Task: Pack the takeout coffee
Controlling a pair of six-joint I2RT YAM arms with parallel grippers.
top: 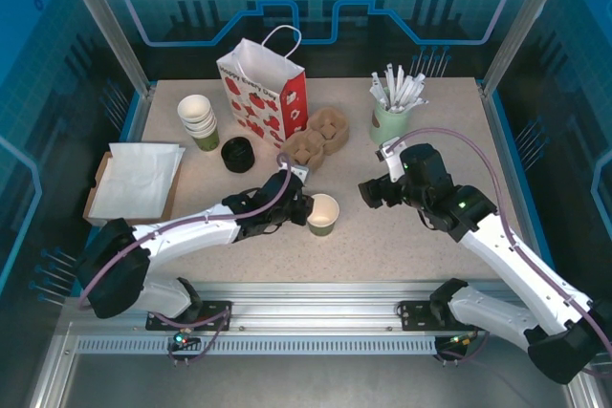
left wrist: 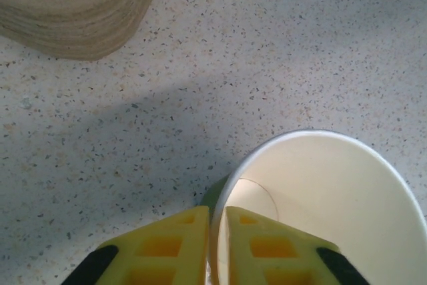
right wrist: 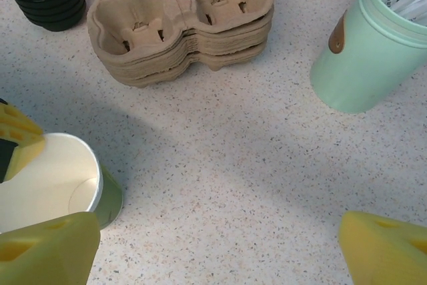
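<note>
The takeout coffee cup (top: pixel 323 214) is an olive-green paper cup standing upright on the table, lidless, its white inside empty (left wrist: pixel 333 198). My left gripper (top: pixel 304 209) reaches it from the left; its yellow fingers (left wrist: pixel 167 245) straddle the near wall, one outside and one inside, close against the rim. In the right wrist view the cup (right wrist: pixel 47 185) stands at the lower left. My right gripper (top: pixel 371 193) hovers to the cup's right, wide open, with bare table between its fingers (right wrist: pixel 217 251). The red-and-white bag (top: pixel 263 88) stands open at the back.
A stack of black lids (top: pixel 237 154) sits left of the brown cup carriers (top: pixel 316 139). White cups (top: pixel 199 119) are stacked at the back left. The mint cup of white sticks (top: pixel 390 121) stands behind my right gripper. A tray of napkins (top: pixel 134 179) lies at the left.
</note>
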